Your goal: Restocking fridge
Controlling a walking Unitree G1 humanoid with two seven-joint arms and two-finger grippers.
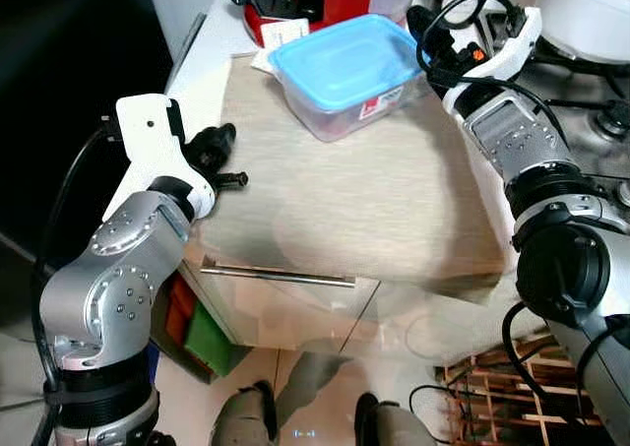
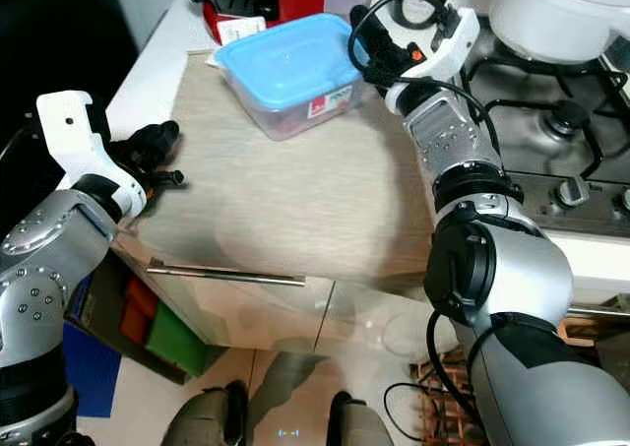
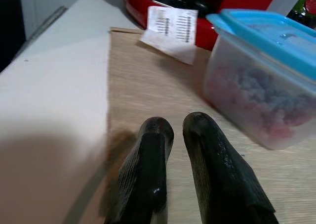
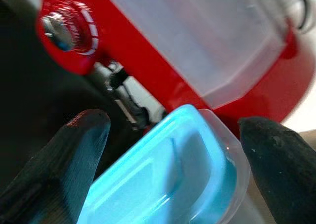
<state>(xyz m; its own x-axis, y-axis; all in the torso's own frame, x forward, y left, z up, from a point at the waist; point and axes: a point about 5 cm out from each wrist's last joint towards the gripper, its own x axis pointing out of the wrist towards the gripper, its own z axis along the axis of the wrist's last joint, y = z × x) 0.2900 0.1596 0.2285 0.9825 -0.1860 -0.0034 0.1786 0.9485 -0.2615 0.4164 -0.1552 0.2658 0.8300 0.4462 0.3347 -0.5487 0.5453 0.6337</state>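
The right gripper (image 4: 173, 164) has its fingers (image 4: 74, 150) spread wide, one on each side of the far right corner of the plastic container (image 1: 345, 72), without closing on it. The container is clear-walled with a blue lid (image 2: 285, 60) and holds reddish-purple contents; it sits on the far part of the beige counter (image 1: 374, 210). The left gripper (image 3: 173, 174) has its fingers (image 3: 148, 164) slightly apart with nothing between them, hovering over the counter's left edge, well apart from the container. A white receipt (image 3: 170, 26) lies just beyond the container's left side, leaning against a red appliance (image 4: 163, 61) that stands directly behind the container. To the container's right, past the right arm, is a gas hob (image 2: 551, 121) with a white pot (image 2: 561, 13) on it. Below the counter's front edge runs a drawer with a metal handle (image 1: 281, 274). On the floor in front of the counter, a person's two feet (image 1: 305, 416) are visible.
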